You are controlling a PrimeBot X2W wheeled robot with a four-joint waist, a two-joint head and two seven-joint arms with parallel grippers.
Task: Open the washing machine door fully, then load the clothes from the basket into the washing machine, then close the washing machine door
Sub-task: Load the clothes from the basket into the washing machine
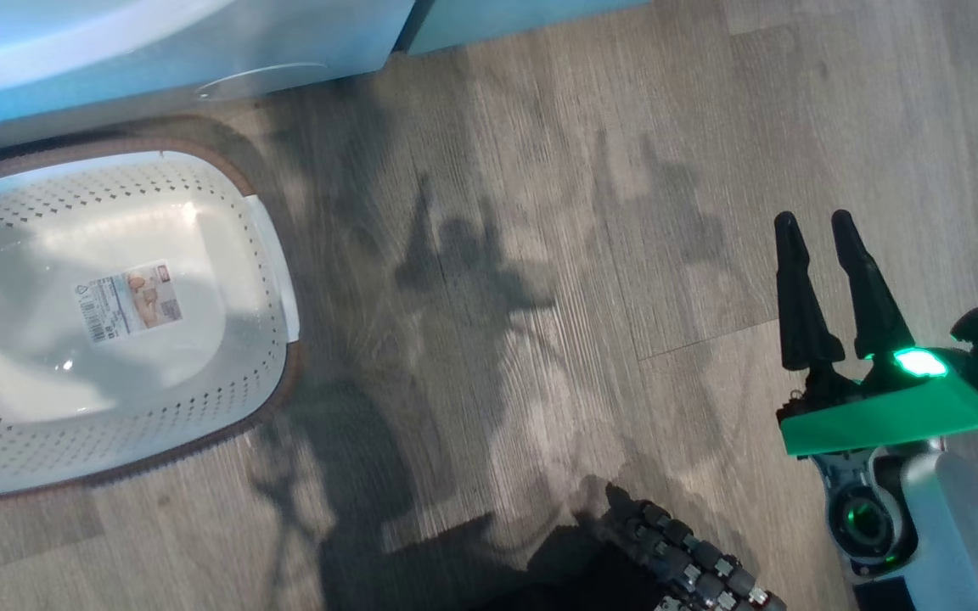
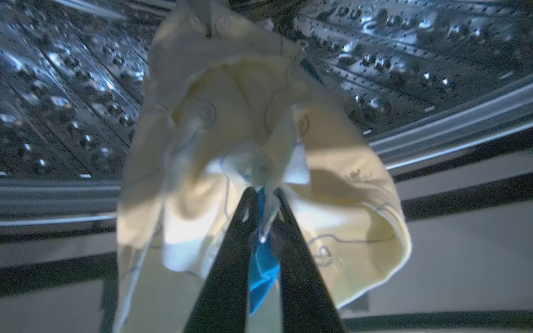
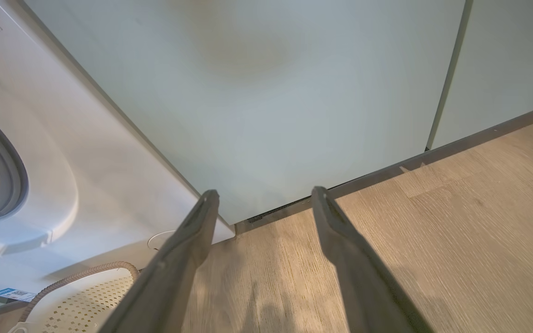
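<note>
My left gripper (image 2: 263,196) is shut on the clothes (image 2: 229,101), a pale yellow printed garment whose blue tag (image 2: 262,268) sits between the fingers. The garment hangs in front of the washing machine's steel perforated drum (image 2: 63,92). The basket (image 1: 268,280) stands on the floor at the left with nothing in it, a printed label on its bottom; its corner (image 3: 86,296) also shows. The white washing machine (image 1: 115,59) is just behind it, its grey gasket (image 3: 14,171) ringing the open mouth. The washing machine door is out of view. My right gripper (image 1: 815,222) hovers open over the floor, nothing between its fingers (image 3: 265,192).
Pale green cabinet doors (image 3: 271,92) stand to the right of the washer, down to the wooden floor (image 1: 540,255). A dark segmented part of the robot's base (image 1: 684,560) is at the bottom edge, between the basket and my right arm.
</note>
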